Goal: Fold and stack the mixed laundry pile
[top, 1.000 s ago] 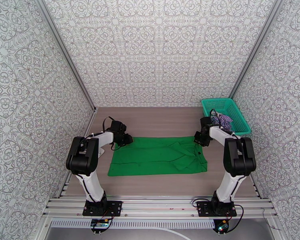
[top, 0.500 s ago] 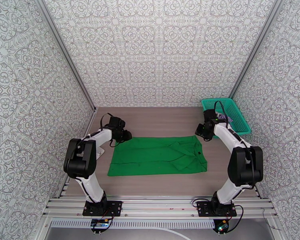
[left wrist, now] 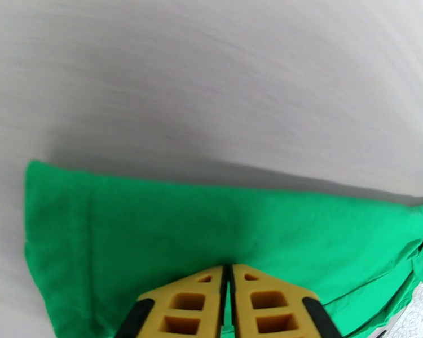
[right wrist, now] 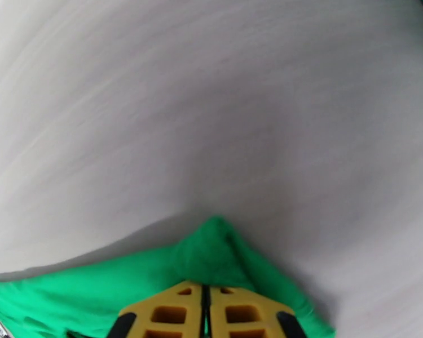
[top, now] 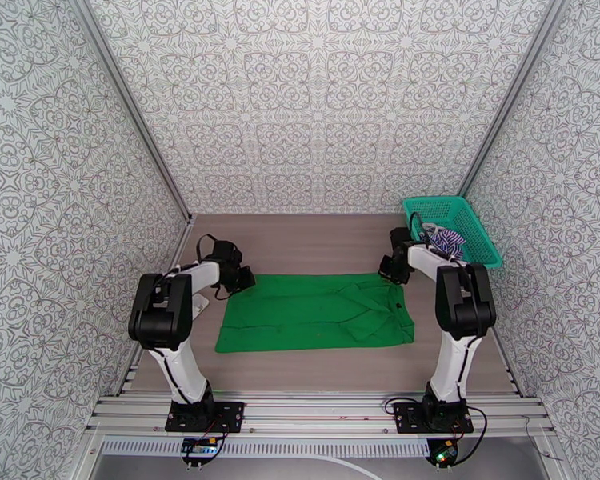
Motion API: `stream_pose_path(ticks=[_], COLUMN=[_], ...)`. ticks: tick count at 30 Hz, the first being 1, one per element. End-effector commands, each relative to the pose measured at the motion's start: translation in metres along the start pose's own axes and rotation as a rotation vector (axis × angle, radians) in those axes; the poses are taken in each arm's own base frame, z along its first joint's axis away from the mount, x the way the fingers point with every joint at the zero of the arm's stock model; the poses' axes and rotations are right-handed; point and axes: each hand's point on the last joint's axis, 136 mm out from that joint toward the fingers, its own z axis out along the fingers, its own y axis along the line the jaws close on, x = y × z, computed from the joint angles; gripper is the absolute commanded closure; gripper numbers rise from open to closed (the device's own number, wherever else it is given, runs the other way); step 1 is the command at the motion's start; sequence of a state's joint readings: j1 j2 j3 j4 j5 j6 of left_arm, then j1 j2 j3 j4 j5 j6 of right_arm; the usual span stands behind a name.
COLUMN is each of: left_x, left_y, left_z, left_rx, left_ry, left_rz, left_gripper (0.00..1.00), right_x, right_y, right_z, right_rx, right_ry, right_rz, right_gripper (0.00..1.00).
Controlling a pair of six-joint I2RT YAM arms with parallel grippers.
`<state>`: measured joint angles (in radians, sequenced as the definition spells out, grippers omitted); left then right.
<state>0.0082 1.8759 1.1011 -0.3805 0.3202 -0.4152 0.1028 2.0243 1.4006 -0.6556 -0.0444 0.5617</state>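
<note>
Overhead view of the workspace with both wrist views. The green cloth (top: 316,314) was spread nearly flat on the table (top: 316,242), slightly below the centre of the overhead frame, with a few creases and a folded-over flap toward its right end. The left gripper (top: 246,279) was set low at the cloth's upper left corner and the right gripper (top: 388,274) at its upper right corner, so that the two arms were seen reaching up along either side of the cloth. In the left wrist view, the yellow fingers (left wrist: 183,302) were brought together at the bottom centre of the frame with only a thin slit left between them. The cloth was spread under and around them, and a sliver of green was seen low in the slit, but the cloth's edge lay flat beyond the fingertips, not pinched. In the right wrist view, the fingers (right wrist: 166,314) were likewise pressed almost closed at the bottom centre. The cloth's corner lay on the table beyond their tips, and was not shown to be gripped. The purple-and-white striped shirt (top: 446,240) was left crumpled in the teal basket (top: 428,203) at the right of the overhead frame, just beside the right arm and apart from the green cloth.
</note>
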Motion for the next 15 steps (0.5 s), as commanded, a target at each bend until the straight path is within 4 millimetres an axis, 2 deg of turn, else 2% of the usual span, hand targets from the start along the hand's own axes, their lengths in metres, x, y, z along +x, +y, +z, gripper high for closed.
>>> stream_pose_path(ticks=[1, 5, 8, 10, 12, 15], left_x=[-0.007, -0.021, -0.023, -0.018, -0.01, -0.002], left_y=[0.011, -0.008, -0.026, -0.039, -0.048, -0.047], left_z=[-0.014, -0.046, -0.06, -0.06, -0.049, -0.03], left_rx=[-0.021, -0.01, -0.001, 0.016, 0.037, 0.045], left_ry=[-0.029, -0.075, -0.073, -0.055, -0.016, 0.041], left_rz=[-0.008, 0.066, 0.155, 0.203, 0.243, 0.241], left_gripper=[0.85, 0.76, 0.76, 0.77, 0.82, 0.87], right_x=[-0.014, -0.016, 0.003, 0.028, 0.059, 0.106], right_y=[-0.002, 0.005, 0.004, 0.003, 0.008, 0.013], right_z=[-0.017, -0.075, -0.109, -0.115, -0.115, -0.103], right_rx=[0.028, -0.017, -0.042, -0.062, -0.098, -0.123], right_ry=[-0.045, -0.115, -0.139, -0.111, -0.07, 0.011], right_rz=[-0.011, -0.036, -0.052, -0.054, -0.053, -0.042], right_gripper=[0.85, 0.75, 0.74, 0.74, 0.76, 0.78])
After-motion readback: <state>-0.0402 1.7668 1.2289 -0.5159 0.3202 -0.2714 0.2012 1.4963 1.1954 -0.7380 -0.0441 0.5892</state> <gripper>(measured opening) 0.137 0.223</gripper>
